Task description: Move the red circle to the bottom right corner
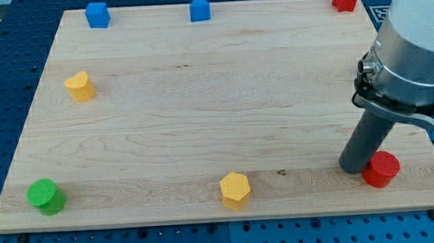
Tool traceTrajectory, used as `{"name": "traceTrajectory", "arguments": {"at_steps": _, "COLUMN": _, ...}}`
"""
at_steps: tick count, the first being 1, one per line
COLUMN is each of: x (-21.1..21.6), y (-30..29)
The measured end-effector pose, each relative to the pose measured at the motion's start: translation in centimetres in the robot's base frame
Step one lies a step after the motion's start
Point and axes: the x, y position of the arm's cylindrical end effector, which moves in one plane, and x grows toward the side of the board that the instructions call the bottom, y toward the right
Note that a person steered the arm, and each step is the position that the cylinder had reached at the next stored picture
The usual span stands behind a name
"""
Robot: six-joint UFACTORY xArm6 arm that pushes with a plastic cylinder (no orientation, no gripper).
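Observation:
The red circle (382, 169) lies near the view's bottom right corner of the wooden board (201, 100). My tip (353, 166) rests on the board just to the left of the red circle, touching or almost touching its left side. The dark rod rises up and to the right into the grey arm body, which hides part of the board's right edge.
A yellow hexagon (235, 190) sits at bottom centre. A green circle (45, 196) is at bottom left. A yellow block (80, 86) is at left. Two blue blocks (97, 15) (199, 8) are along the top. A red block (345, 2) is at top right, partly hidden by the arm.

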Motion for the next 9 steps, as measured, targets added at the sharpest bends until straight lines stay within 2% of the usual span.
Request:
{"name": "traceTrajectory", "arguments": {"at_steps": 2, "x": -0.2, "y": 3.0}}
{"name": "traceTrajectory", "arguments": {"at_steps": 3, "x": 0.3, "y": 2.4}}
{"name": "traceTrajectory", "arguments": {"at_steps": 4, "x": 2.5, "y": 2.6}}
{"name": "traceTrajectory", "arguments": {"at_steps": 7, "x": 5.4, "y": 3.6}}
{"name": "traceTrajectory", "arguments": {"at_steps": 9, "x": 5.3, "y": 6.7}}
